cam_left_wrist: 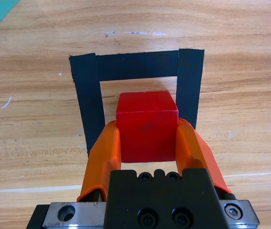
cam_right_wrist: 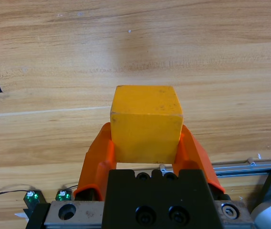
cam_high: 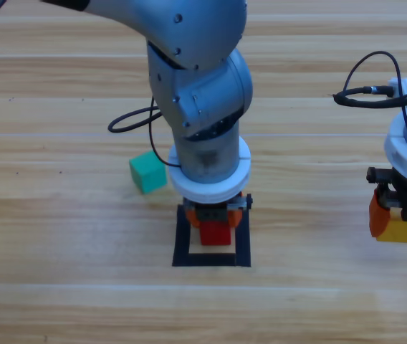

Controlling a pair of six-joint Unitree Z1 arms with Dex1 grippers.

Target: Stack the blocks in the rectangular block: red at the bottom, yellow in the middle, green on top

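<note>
Low centre of the high view, your left gripper point(cam_left_wrist: 149, 138) clamps the red cube point(cam_left_wrist: 147, 125) inside the black tape rectangle point(cam_left_wrist: 90, 102); opening askew could nudge it onto the tape. At right edge, your right gripper point(cam_right_wrist: 146, 143) grips the yellow cube point(cam_right_wrist: 146, 123). The green cube point(cam_high: 147, 172) sits left, risking a bump.

light: bright, even, from above me | shadows: soft, short under my arms | glare: pale sheen on table point(cam_high: 60, 215) | focus: sharp, no blur
</note>
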